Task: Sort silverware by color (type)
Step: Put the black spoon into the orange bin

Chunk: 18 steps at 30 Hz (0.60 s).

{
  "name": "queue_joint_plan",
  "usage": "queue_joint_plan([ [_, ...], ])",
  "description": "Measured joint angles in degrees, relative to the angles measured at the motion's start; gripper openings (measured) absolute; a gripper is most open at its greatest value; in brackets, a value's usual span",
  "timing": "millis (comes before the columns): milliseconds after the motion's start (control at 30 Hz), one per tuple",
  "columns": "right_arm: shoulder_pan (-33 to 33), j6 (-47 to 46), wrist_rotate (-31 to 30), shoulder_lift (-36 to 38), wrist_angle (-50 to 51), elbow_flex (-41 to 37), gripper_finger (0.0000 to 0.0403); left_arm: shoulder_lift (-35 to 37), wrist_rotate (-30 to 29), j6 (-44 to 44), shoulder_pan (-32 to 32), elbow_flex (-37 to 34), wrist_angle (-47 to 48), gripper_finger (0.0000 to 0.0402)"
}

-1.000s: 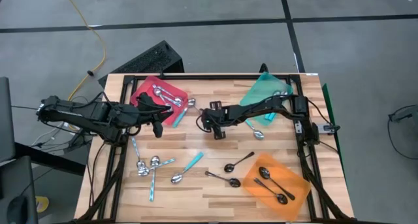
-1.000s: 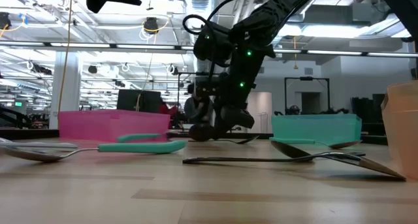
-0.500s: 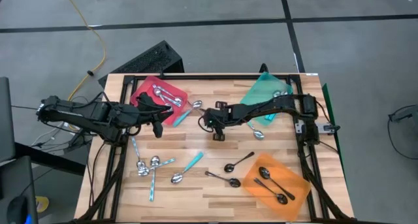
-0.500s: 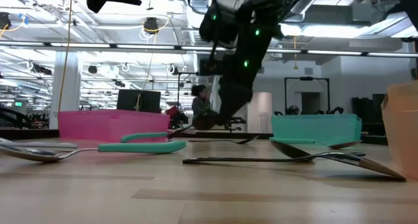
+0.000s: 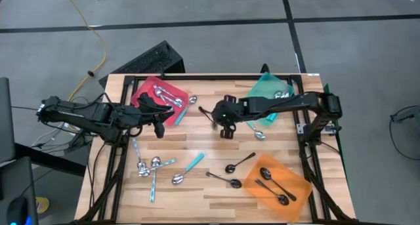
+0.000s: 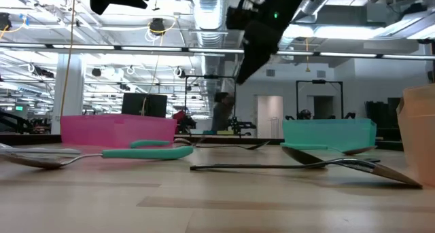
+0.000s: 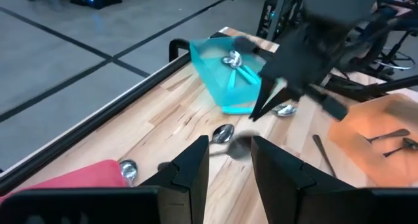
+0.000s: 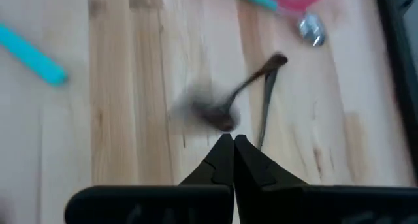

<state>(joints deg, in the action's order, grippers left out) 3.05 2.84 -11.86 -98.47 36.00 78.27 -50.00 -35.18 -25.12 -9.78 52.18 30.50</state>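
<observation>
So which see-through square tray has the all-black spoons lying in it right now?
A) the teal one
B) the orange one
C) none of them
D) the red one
B: in the high view the translucent orange square tray near the right front corner of the table holds dark black spoons, while the red tray and teal tray hold silver-bowled ones.

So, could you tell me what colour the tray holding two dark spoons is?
Orange tray, clearest in the high view.

Light: bright, even overhead | blur: right wrist view (motion smear)
</observation>
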Motion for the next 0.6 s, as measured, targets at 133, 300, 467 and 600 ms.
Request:
queue_joint_plan([
  [133,-0.6,-0.5,-0.1,2.6,0.9,0.1,0.0018,-0.2,-0.3,0.0,0.0,0.0,-0.3,0.0100],
  [300,-0.9,-4.2,1.7,2.9,0.7,0.0,0.0027,-0.7,-0.5,0.4,0.0,0.0,-0.4,0.0100],
  [467,-1.0,-12.2,1.7,-0.4,1.0,0.0,0.0067,-1.1,-0.6,0.2,0.0,0.0,-0.4,0.0100],
  [600,-0.3,-13.3,5.4,-4.2,2.5,0.1,0.0112,-1.0,-0.6,-0.5,0.0,0.0,-0.4,0.0100],
])
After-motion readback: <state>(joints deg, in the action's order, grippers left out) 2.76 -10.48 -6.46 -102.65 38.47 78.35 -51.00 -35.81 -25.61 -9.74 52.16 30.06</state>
